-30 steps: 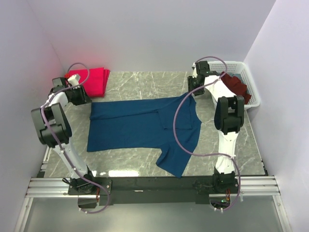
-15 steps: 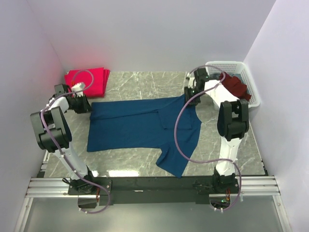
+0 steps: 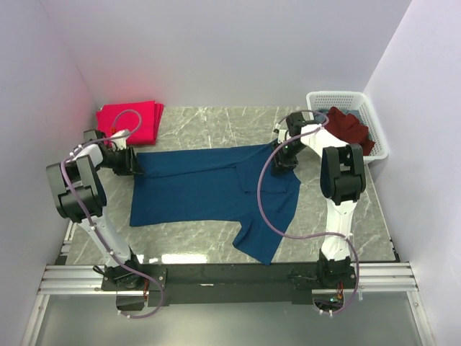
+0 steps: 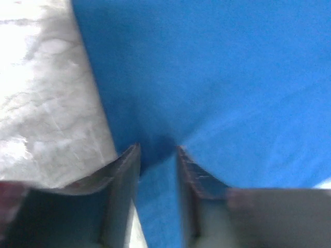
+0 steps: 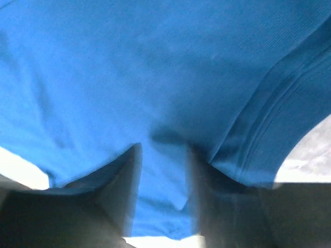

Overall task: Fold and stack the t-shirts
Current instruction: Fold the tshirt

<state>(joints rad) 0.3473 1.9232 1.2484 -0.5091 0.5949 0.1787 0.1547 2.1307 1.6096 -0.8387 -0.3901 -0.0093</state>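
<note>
The navy blue t-shirt point(image 3: 209, 187) lies spread flat across the middle of the table, with one sleeve hanging toward the near edge. My left gripper point(image 3: 133, 164) is down on its far-left corner. In the left wrist view the jaws point(image 4: 158, 150) stand narrow with the blue cloth point(image 4: 217, 77) lying unheld beneath them. My right gripper point(image 3: 283, 160) is down on the shirt's far-right edge. In the right wrist view its jaws point(image 5: 163, 147) are narrow, with a fold of the blue cloth point(image 5: 155, 62) between them. Folded pinkish-red shirts point(image 3: 137, 119) lie at the back left. A dark maroon shirt point(image 3: 351, 128) lies in the basket.
A white lattice basket point(image 3: 324, 97) stands at the back right, against the wall. Grey marble tabletop point(image 3: 216, 126) shows behind the shirt, and also in the left wrist view point(image 4: 46, 103). White walls close in the left, back and right sides.
Both grippers have come down and inward from the back corners onto the navy shirt's far edge. The left moved right from the red pile, the right moved left and nearer from the basket.
</note>
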